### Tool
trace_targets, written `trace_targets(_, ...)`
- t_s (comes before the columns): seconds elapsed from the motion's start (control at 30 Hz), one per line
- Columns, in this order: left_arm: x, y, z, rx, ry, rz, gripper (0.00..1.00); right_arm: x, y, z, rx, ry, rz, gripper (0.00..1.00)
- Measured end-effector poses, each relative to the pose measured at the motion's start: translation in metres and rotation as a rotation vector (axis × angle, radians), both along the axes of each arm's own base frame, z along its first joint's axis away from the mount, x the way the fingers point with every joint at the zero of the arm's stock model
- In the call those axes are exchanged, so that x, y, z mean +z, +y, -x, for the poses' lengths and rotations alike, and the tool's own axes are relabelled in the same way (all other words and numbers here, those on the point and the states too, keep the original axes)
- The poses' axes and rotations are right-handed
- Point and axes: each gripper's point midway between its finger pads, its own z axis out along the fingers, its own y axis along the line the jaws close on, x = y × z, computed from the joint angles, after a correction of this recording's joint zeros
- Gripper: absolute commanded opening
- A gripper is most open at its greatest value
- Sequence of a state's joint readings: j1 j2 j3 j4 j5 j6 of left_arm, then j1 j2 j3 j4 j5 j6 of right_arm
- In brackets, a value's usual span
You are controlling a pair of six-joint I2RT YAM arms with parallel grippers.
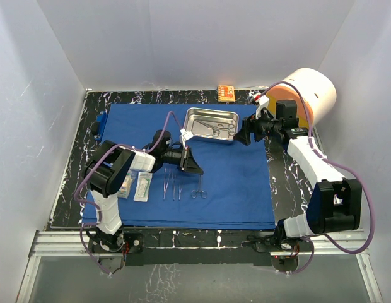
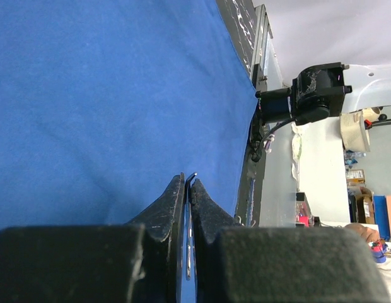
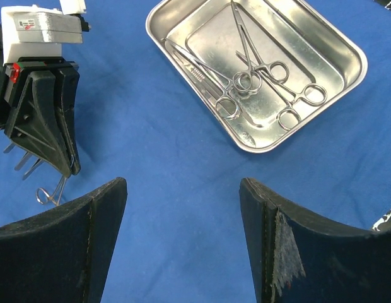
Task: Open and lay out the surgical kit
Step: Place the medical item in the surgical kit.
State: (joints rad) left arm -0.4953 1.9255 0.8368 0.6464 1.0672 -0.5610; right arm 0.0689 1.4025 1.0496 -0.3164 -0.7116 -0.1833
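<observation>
In closed left claw [image 3: 70,170], slender clamp [image 3: 49,191]

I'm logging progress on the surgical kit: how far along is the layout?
Done: the blue cloth lies spread flat, with two packets and forceps lined up on it. In hand: one clamp; the left gripper is shut on it above the cloth, and the right gripper hangs open near the steel tray. Left: several clamps lie in the tray, probably to be moved out.
</observation>
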Motion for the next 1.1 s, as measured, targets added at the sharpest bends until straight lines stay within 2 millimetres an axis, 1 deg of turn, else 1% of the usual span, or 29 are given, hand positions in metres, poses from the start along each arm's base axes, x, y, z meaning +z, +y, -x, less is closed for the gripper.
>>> trace_targets(0.27, -0.005, 0.011, -0.001, 0.016, 0.024, -0.005, 0.00, 0.000, 0.000, 0.000, 0.002, 0.000, -0.002, 0.70)
trace_targets(0.37, -0.007, 0.011, -0.001, 0.014, 0.029, -0.004, 0.00, 0.000, 0.001, 0.001, 0.005, 0.001, -0.004, 0.70)
trace_targets(0.5, -0.015, 0.011, 0.000, 0.017, 0.066, -0.009, 0.00, 0.000, 0.001, 0.001, 0.008, 0.001, -0.006, 0.70)
trace_targets(0.67, -0.014, 0.009, -0.003, 0.024, 0.083, 0.010, 0.00, 0.001, 0.002, 0.001, 0.012, 0.001, -0.008, 0.70)
trace_targets(0.8, -0.015, 0.009, -0.003, 0.025, 0.084, 0.009, 0.07, 0.001, 0.002, 0.002, 0.015, 0.001, -0.010, 0.70)
trace_targets(0.97, -0.022, 0.011, -0.002, 0.028, 0.076, -0.014, 0.11, 0.001, 0.002, 0.002, 0.015, 0.001, -0.011, 0.70)
trace_targets(1.1, -0.027, 0.013, -0.001, 0.025, 0.071, -0.032, 0.17, 0.001, 0.002, 0.002, 0.015, 0.001, -0.011, 0.70)
